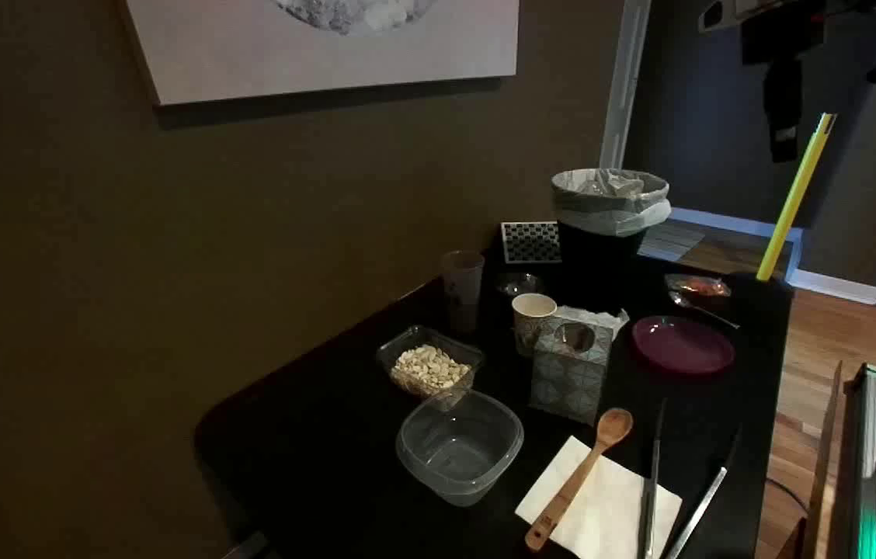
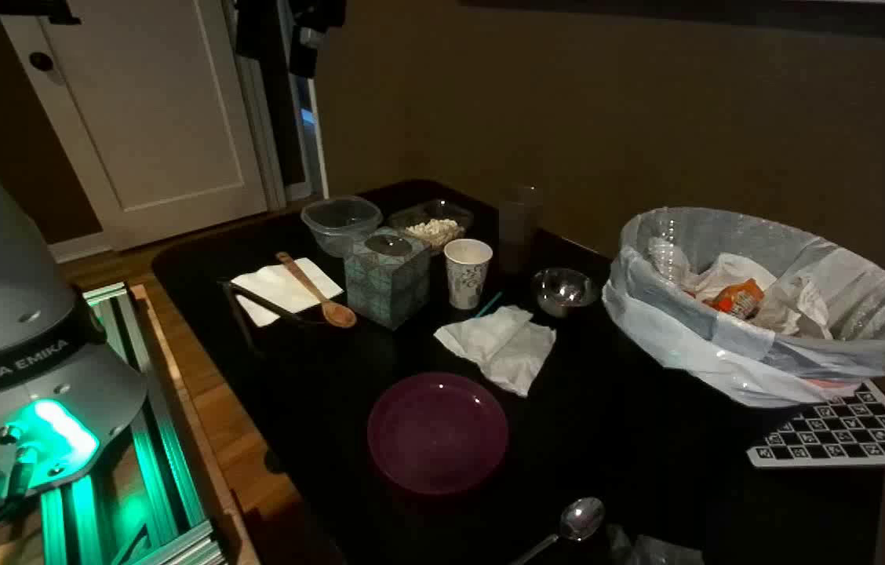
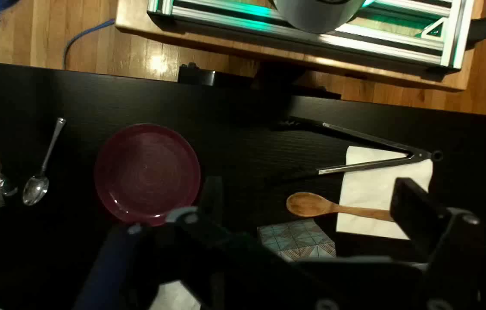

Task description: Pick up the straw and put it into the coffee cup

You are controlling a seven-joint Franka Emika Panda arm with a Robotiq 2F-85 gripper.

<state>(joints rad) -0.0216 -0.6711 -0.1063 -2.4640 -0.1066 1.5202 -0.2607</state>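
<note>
The straw (image 2: 489,304) is a thin teal stick poking out from the edge of a crumpled white napkin (image 2: 501,345) on the black table. Just behind it in that exterior view stands the coffee cup (image 2: 467,278), white paper with a grey leaf pattern, upright. It also shows in an exterior view as the cup (image 1: 533,318), partly behind the tissue box. My gripper (image 3: 310,189) is open high above the table, nothing between its fingers. Its body hides the cup and straw in the wrist view. A dark finger (image 1: 783,116) hangs at the lower right.
The tissue box (image 2: 387,282) stands beside the cup. Around them are a tall clear glass (image 2: 519,227), a small glass bowl (image 2: 564,292), a purple plate (image 2: 438,431) and plastic tubs (image 1: 460,446). Tongs (image 3: 376,164) and a wooden spoon (image 3: 312,204) lie nearby. A lined bin (image 2: 764,290) towers at the end.
</note>
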